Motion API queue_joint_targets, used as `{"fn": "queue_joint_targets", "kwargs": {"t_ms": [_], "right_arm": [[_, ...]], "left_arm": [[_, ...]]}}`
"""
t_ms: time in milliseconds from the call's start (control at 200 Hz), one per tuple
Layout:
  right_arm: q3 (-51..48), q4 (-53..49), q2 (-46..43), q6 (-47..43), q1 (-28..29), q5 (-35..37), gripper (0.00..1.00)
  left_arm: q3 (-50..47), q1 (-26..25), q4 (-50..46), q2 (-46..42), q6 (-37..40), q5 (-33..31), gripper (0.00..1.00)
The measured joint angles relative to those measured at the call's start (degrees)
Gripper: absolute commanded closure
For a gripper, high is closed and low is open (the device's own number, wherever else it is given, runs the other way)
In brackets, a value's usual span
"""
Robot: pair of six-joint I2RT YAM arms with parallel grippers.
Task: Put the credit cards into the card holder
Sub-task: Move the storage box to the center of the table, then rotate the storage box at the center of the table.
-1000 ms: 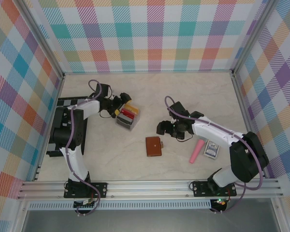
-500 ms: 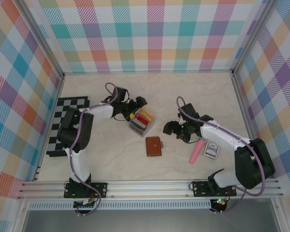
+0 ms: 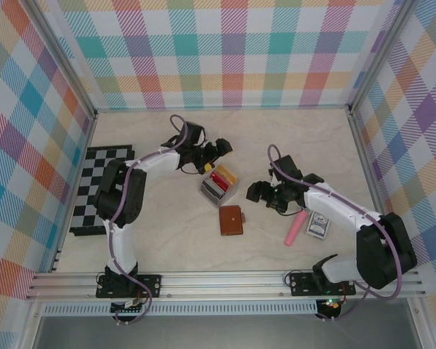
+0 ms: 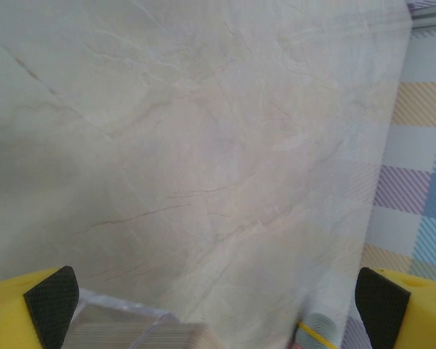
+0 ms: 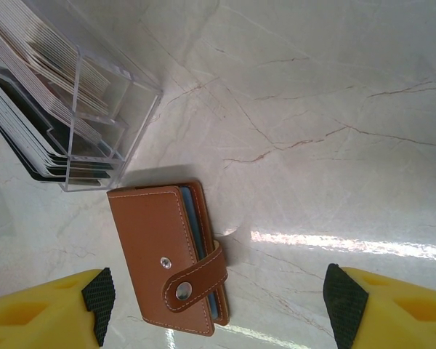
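Jaws wide apart, empty, left gripper (image 4: 216, 305) near clear rack (image 5: 80, 109), right gripper (image 5: 219, 304) near card holder (image 5: 167, 254)

Clear rack (image 5: 109, 109) cropped at right wrist view's left edge; print on credit cards (image 5: 43, 73) illegible

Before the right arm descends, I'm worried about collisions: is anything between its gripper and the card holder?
Nothing visible. The card holder lies unobstructed before the open right gripper; the clear rack stands beside it, not between them.
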Motion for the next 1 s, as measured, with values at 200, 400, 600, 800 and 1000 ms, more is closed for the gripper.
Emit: {"fn": "queue_joint_targets", "kwargs": {"t_ms": [200,400,600,800,1000], "right_arm": [[2.08,-0.44,1.44,-1.64,0.0,-0.02,0.22],[3.26,-0.44,2.34,-3.06,0.0,-0.09,0.21],[5.18,-0.28,5.18,-4.07,0.0,-0.74,0.2],[5.18,0.0,5.4,-4.07,0.0,-1.33,0.2],[5.18,-0.02,5.4,-4.07,0.0,-1.33,0.19]], "left_arm": [[-8.37,0.0,-4.57,-15.47,1.57,-10.69,0.0],[-23.45,0.0,0.37,-29.29,-2.51,-12.92,0.0],[-35.26,-0.55,4.37,-30.47,-8.37,-12.44,0.0],[-36.28,-3.45,9.97,-29.81,-11.96,-12.28,0.0],[-36.39,-4.31,15.47,-25.7,-14.21,-11.61,0.0]]}}
